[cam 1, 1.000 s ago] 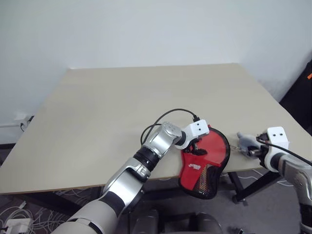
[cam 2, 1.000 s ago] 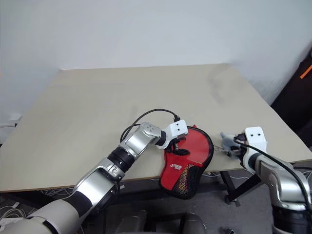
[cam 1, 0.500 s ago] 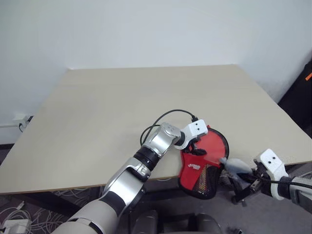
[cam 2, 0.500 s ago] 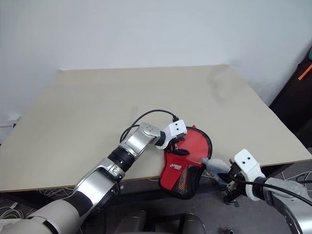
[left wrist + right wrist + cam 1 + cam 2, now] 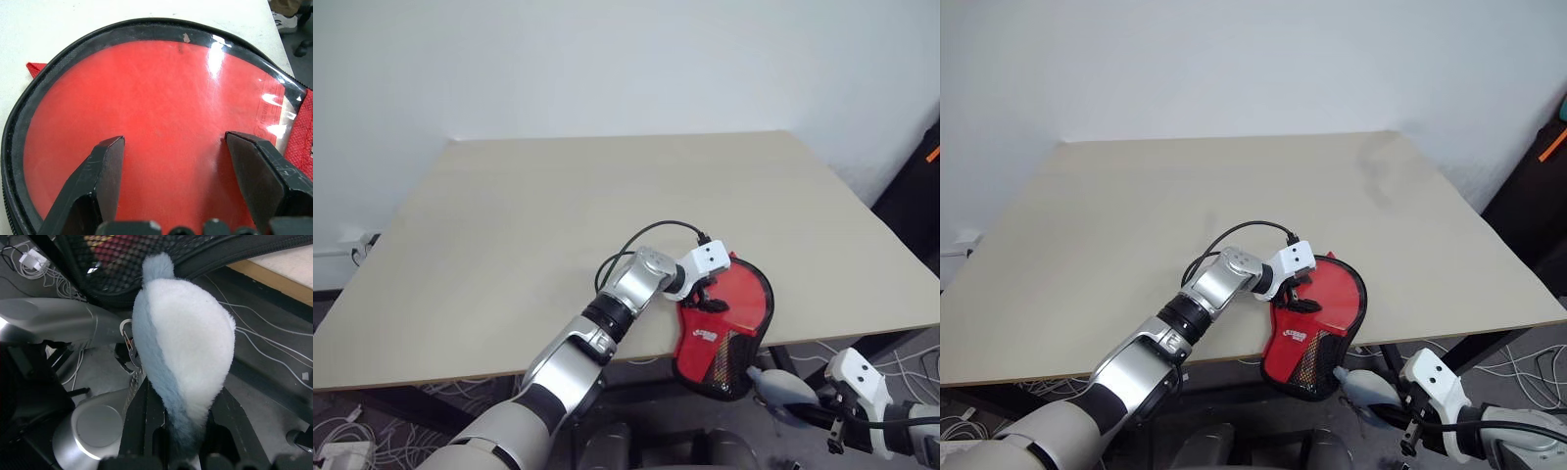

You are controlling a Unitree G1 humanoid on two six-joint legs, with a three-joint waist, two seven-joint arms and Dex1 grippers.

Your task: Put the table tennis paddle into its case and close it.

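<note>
The case lies at the table's near edge, red with a black rim, and its mesh end hangs over the edge. Through its clear window shows the red face of the table tennis paddle; the handle is hidden. My left gripper rests on the window, open, one finger on each side of bare red. My right gripper sits below the table edge, in front of the case, shut on a fluffy white-and-blue plush charm with a small metal chain.
The pale table stretches away beyond the case. A dark bag with an orange strap stands at the right. Cables lie on the floor at the left, and a black stand is under the table's right corner.
My right gripper has swung down and back with the plush charm, from table level beside the case to below the table edge. The left gripper and the case have not moved.
</note>
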